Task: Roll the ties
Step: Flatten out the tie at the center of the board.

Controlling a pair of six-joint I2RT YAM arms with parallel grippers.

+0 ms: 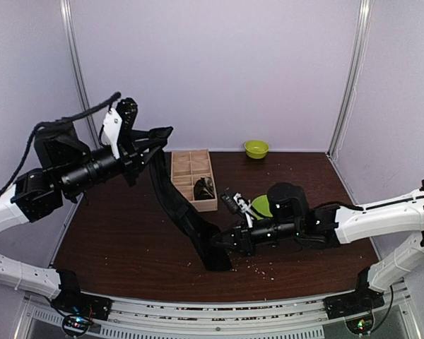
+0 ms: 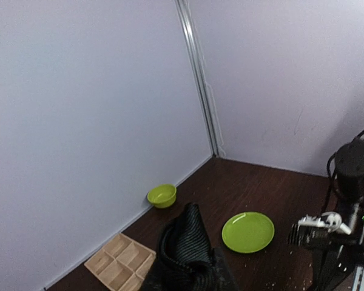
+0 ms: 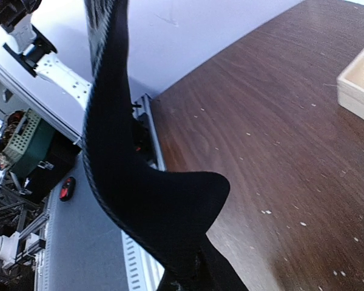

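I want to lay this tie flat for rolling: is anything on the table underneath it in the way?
Nothing visible. The tie hangs from the left end effector down to the right end effector, over bare table with only crumbs. The wooden tray sits close behind it, the green plate farther right.

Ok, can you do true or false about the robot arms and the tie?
1. The left gripper holds one end of the black tie up in the air. True.
2. The right gripper is wide open, away from the tie. False: it is shut on the tie's lower part, near the table.
3. The green bowl sits inside the wooden tray. False: it stands by the back wall, apart from the tray.
4. A green plate lies on the table. True.
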